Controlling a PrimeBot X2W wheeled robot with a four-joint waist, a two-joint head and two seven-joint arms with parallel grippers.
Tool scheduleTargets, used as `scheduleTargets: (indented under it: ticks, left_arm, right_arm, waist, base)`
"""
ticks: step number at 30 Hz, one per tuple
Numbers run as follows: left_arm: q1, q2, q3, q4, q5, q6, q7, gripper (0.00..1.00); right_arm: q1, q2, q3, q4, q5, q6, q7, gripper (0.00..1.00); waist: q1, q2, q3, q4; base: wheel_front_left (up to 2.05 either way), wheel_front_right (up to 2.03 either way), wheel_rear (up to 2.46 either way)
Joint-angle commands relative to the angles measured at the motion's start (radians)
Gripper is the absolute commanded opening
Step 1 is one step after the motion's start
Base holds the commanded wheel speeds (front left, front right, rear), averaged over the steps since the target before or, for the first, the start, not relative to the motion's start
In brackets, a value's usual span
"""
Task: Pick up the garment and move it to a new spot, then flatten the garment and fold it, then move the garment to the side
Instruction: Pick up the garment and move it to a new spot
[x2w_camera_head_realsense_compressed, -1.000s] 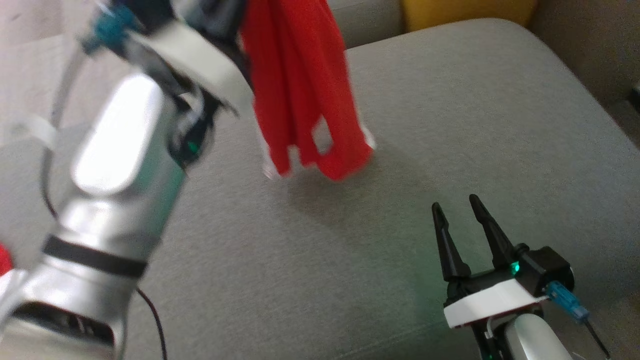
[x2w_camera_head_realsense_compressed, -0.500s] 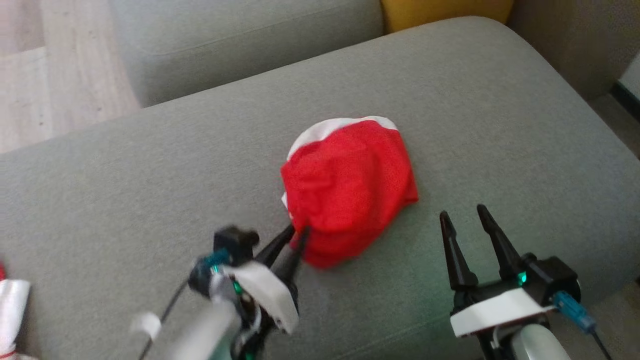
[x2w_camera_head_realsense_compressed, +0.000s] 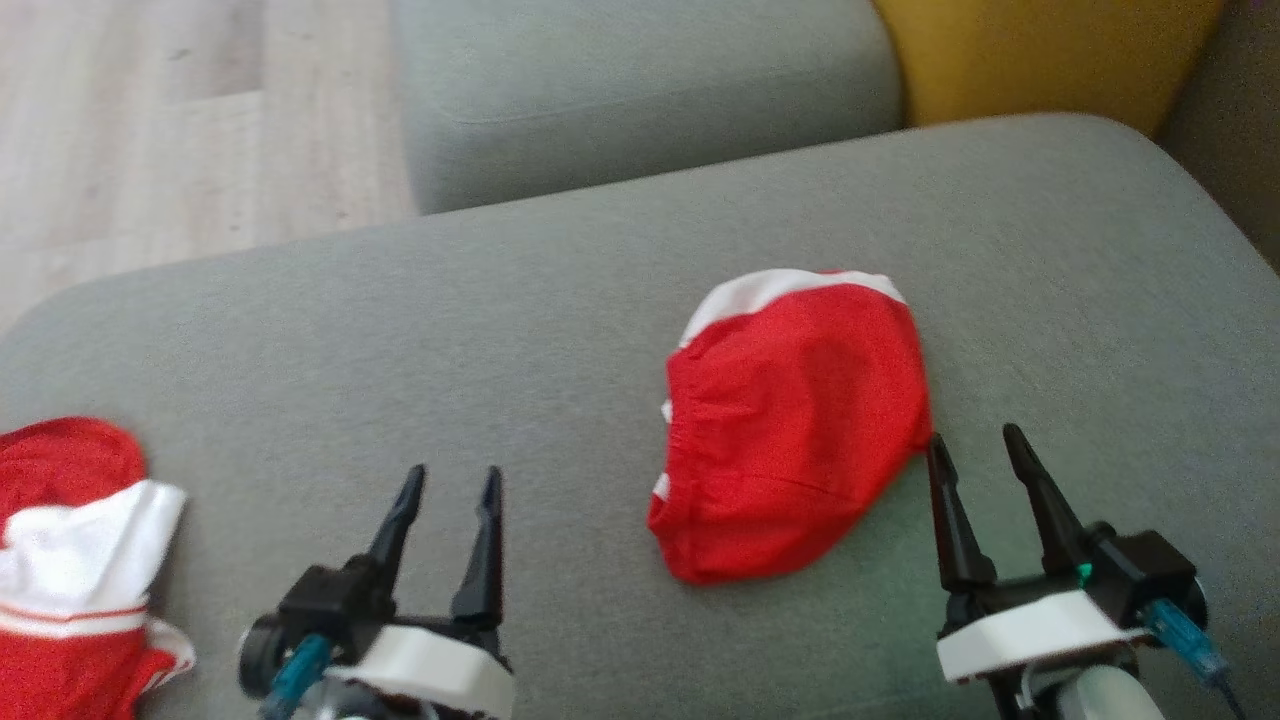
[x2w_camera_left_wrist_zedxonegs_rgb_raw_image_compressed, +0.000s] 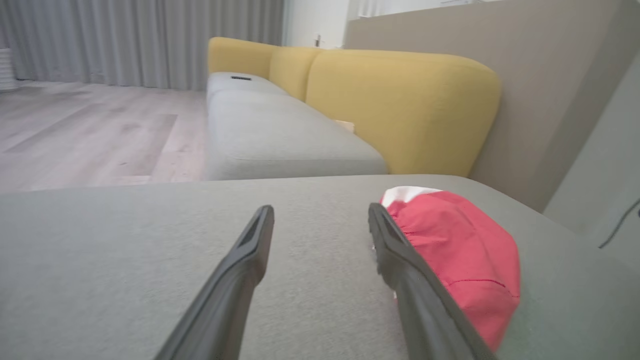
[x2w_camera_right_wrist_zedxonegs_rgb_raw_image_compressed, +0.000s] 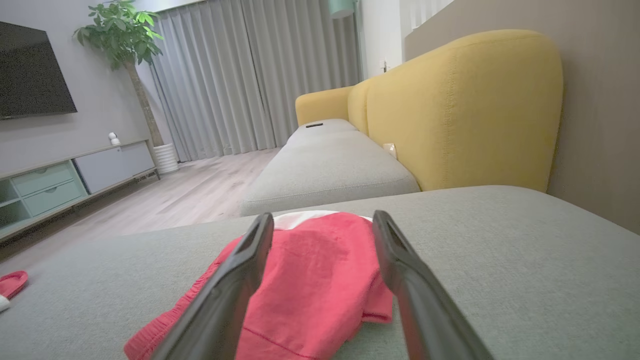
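Pincers first, nearest the robot. The left pincer (x2w_camera_head_realsense_compressed: 453, 472) hovers low over the grey cushion (x2w_camera_head_realsense_compressed: 400, 330), its two dark fingers spread wide with nothing between them. Off to its left, at the cushion's near corner, sits a crumpled red and white cloth (x2w_camera_head_realsense_compressed: 70, 560), well apart from everything else. The right pincer (x2w_camera_head_realsense_compressed: 973, 436) is spread just as wide and is also empty. Its inner fingertip stands right at the lower right edge of the garment (x2w_camera_head_realsense_compressed: 795, 420). The picture is soft there, so I cannot tell whether it touches the cloth.

The garment is red with a white band along its far edge. It lies loosely bunched in a rounded heap on the cushion, right of the middle, between the two pincers and nearer the right one. Beyond the cushion are another grey seat (x2w_camera_head_realsense_compressed: 640, 90), a yellow backrest (x2w_camera_head_realsense_compressed: 1040, 50) and pale wooden floor (x2w_camera_head_realsense_compressed: 150, 130).
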Motion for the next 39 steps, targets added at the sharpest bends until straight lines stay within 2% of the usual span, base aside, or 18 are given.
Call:
scheduleTargets:
  ticks: [1, 7, 15, 20, 39]
  left_arm:
    - [-0.03, -0.008, 0.062, -0.063, 0.024, -0.004, -0.012, 1.0]
    - [0.036, -0.013, 0.129, -0.112, 0.068, -0.018, -0.012, 1.0]
    - [0.121, -0.018, 0.198, -0.138, 0.09, -0.029, -0.012, 1.0]
    - [0.148, -0.019, 0.2, -0.131, 0.096, -0.039, -0.012, 1.0]
    - [0.144, -0.019, 0.181, -0.108, 0.101, -0.034, -0.012, 1.0]
  right_arm:
    - [-0.013, 0.001, 0.01, -0.036, -0.01, 0.007, -0.004, 1.0]
    - [0.026, 0.001, -0.021, -0.042, -0.019, 0.007, -0.004, 1.0]
    - [0.078, 0.001, -0.01, -0.037, 0.006, 0.007, -0.004, 1.0]
    - [0.083, 0.001, 0.024, -0.03, 0.0, 0.007, -0.004, 1.0]
    - [0.09, 0.001, 0.018, -0.027, -0.013, 0.007, -0.004, 1.0]
  waist:
    - [0.0001, 0.0, -0.028, 0.047]
    - [0.0001, 0.0, -0.055, 0.095]
    - [0.0001, 0.0, -0.076, 0.136]
    - [0.0001, 0.0, -0.083, 0.146]
    - [0.0001, 0.0, -0.086, 0.148]
  base:
    - [0.0, 0.0, 0.0]
    - [0.0, 0.0, 0.0]
    - [0.0, 0.0, 0.0]
    - [0.0, 0.0, 0.0]
    - [0.0, 0.0, 0.0]
